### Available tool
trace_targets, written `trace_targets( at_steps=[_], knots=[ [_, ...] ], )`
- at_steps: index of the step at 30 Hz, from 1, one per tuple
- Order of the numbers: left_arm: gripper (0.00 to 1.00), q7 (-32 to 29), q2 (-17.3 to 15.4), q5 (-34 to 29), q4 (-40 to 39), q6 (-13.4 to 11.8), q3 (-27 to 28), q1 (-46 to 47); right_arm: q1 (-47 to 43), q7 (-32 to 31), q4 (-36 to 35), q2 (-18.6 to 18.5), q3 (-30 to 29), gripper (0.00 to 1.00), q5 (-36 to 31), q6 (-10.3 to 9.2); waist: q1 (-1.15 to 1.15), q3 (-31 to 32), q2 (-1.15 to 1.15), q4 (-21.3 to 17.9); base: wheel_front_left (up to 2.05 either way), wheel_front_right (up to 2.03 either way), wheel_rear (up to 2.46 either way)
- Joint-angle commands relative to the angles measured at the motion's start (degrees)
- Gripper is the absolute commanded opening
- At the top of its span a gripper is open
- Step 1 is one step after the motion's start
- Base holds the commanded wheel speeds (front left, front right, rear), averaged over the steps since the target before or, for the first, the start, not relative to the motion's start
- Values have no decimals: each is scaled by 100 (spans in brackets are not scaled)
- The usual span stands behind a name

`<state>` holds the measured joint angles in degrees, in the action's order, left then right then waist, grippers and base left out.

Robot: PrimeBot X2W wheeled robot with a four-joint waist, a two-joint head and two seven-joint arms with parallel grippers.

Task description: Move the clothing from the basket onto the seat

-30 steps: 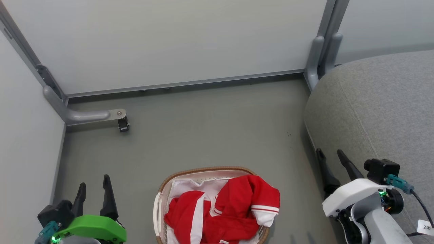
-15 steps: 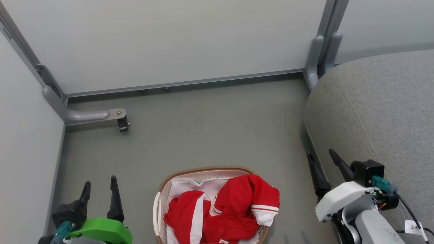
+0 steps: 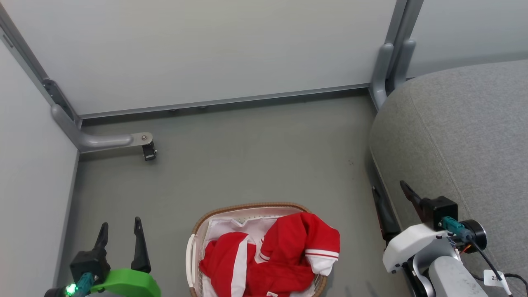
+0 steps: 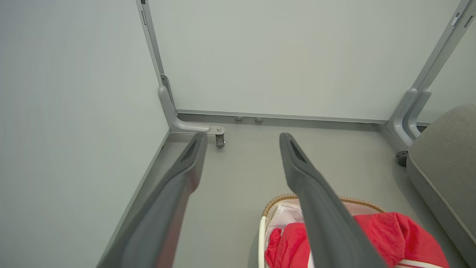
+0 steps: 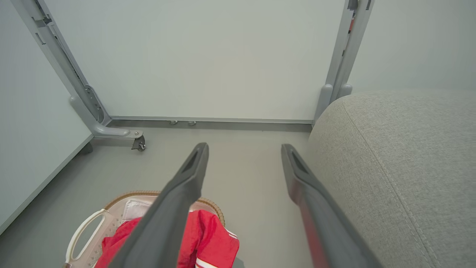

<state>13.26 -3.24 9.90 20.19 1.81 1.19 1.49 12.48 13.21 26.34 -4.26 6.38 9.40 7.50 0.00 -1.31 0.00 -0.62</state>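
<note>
Clothing [image 3: 284,255], two soft red fabric garments with white stripes and white cuffs, lies bunched inside the oval white perforated plastic basket [image 3: 251,205] with a brown woven rim. The basket stands on the grey floor [image 3: 247,165]. One white-cuffed sleeve drapes over the rim on the side nearer the large rounded seat [image 3: 466,136], upholstered in light grey woven fabric. No garment lies on the visible part of the seat.

Left gripper [image 3: 120,222] hovers beside the basket, fingers apart, holding nothing. Right gripper [image 3: 389,186] hovers between basket and seat edge, fingers apart, holding nothing.

Progress, as judged: the task is at its start. Both garments are yet to be grasped, lifted and placed.
</note>
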Motion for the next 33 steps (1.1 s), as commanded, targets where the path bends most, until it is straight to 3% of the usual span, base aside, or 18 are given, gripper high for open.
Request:
trace_targets(
  at_steps=[1,20,33],
  knots=[
    [100,48,-14,-133,-1,-13,22,-60,112,54,27,6,-13,100,-147,-2,0,1,0,-1,0,0,0],
    [100,192,29,-634,113,41,50,-195,42,204,227,58,17,100,-820,-2,0,-104,0,-2,0,0,0],
    [100,191,24,-350,323,79,-550,365,539,204,-123,31,-49,100,-735,-2,0,-1182,0,-139,0,0,0]
  ],
)
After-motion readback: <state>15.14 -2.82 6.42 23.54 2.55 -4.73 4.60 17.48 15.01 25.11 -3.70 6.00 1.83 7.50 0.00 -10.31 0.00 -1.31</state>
